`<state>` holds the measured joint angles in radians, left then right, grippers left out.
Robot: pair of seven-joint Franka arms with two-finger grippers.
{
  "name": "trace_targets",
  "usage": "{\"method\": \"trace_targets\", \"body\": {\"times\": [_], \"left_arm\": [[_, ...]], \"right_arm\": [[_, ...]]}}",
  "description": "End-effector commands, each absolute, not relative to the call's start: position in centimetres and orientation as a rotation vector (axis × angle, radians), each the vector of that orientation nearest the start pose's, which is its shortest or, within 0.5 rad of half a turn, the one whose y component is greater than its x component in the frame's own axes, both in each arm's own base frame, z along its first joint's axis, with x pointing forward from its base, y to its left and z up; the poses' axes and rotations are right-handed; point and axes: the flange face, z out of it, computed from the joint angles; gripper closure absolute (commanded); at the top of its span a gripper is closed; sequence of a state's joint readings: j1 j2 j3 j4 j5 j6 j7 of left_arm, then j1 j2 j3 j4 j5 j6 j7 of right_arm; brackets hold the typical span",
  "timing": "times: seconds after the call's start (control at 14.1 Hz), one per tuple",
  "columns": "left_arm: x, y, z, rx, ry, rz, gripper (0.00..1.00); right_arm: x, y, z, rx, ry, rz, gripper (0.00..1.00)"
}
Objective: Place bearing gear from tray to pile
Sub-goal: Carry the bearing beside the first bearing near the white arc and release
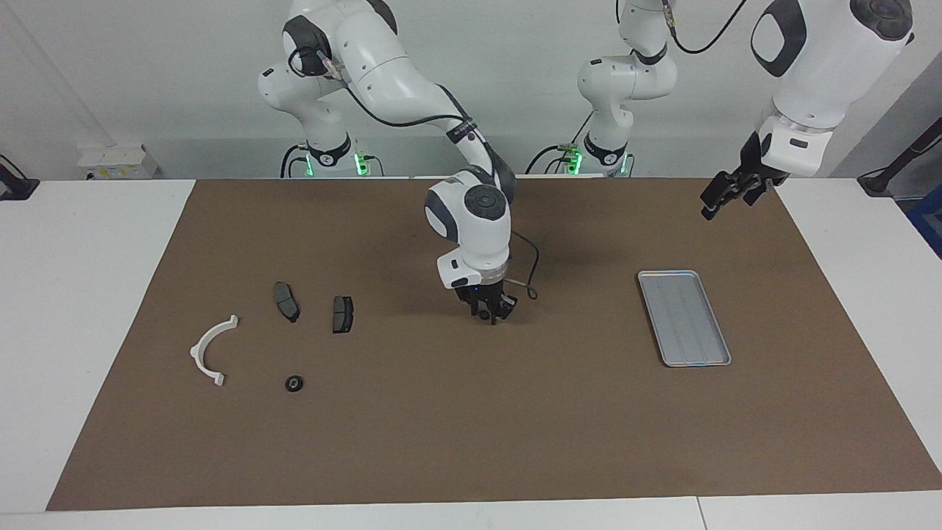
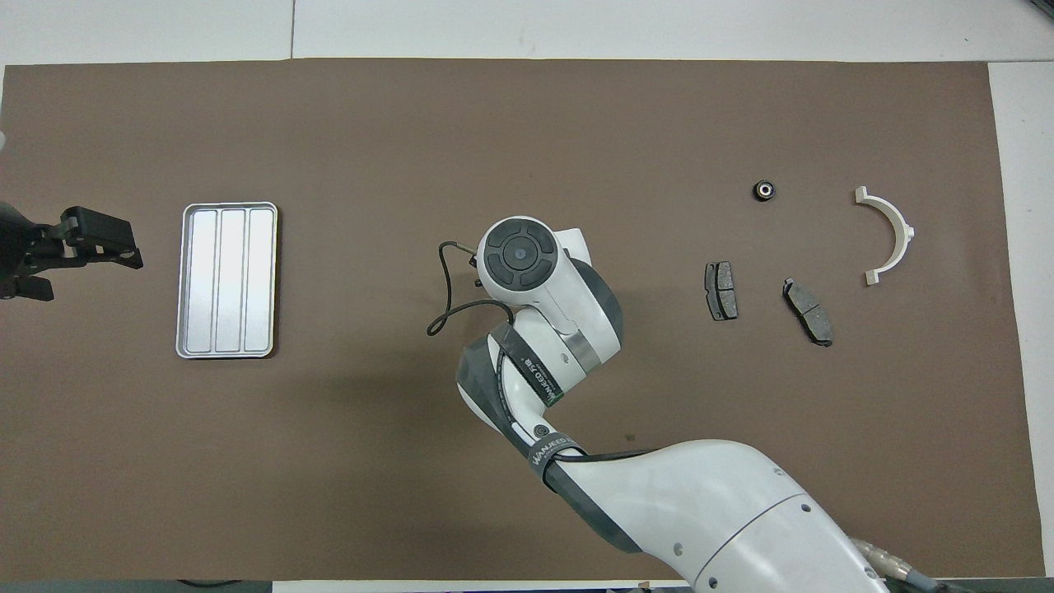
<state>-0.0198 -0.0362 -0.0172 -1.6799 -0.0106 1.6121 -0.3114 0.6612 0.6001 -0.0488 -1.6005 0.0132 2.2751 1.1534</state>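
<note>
My right gripper (image 1: 487,315) hangs low over the middle of the brown mat, closing on a small dark bearing gear (image 1: 483,315). In the overhead view its own wrist (image 2: 520,254) hides both gripper and gear. The ridged silver tray (image 1: 684,316) (image 2: 226,280) lies toward the left arm's end with nothing in it. The pile lies toward the right arm's end: a white curved bracket (image 1: 212,352) (image 2: 889,235), two dark brake pads (image 1: 287,301) (image 1: 342,313) and another bearing gear (image 1: 294,383) (image 2: 765,190). My left gripper (image 1: 725,195) (image 2: 115,247) waits open, raised beside the tray.
A black cable (image 2: 449,309) loops off the right wrist on the tray's side. The brown mat (image 1: 471,442) covers most of the white table (image 1: 81,294). Bare mat lies between the right gripper and the brake pads.
</note>
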Motion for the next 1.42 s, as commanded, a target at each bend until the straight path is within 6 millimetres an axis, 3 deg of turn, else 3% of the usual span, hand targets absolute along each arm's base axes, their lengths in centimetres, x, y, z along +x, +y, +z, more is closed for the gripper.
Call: {"method": "trace_targets", "body": {"times": [0.0,0.28,0.57,0.64,0.78,1.0,1.35], "left_arm": [[53.8,-2.1,59.8,-3.115,-0.419,0.044,0.0],[53.8,-2.1,59.8,-3.115,-0.419,0.044,0.0],[53.8,-2.0,59.8,-3.115,-0.421,0.044,0.0],[53.8,-2.0,59.8,-3.115,-0.421,0.044,0.0],[53.8,-2.1,59.8,-3.115,-0.419,0.044,0.0],[53.8,-2.0,59.8,-3.115,-0.421,0.044,0.0],[53.8,-2.1,59.8,-3.115,-0.419,0.044,0.0]], "right_arm": [[56.4,40.5,27.5,-2.959,0.846,-0.092,0.6],[56.2,39.9,26.9,-2.952,0.842,-0.101,1.0],[56.4,39.8,27.2,-2.962,0.841,-0.096,1.0],[56.7,39.7,27.7,-2.98,0.83,-0.089,1.0],[59.1,38.6,30.3,-3.015,0.78,-0.077,1.0],[62.5,33.7,31.6,-3.061,0.632,-0.078,1.0],[67.4,22.3,32.6,-3.142,0.266,-0.088,1.0]]}}
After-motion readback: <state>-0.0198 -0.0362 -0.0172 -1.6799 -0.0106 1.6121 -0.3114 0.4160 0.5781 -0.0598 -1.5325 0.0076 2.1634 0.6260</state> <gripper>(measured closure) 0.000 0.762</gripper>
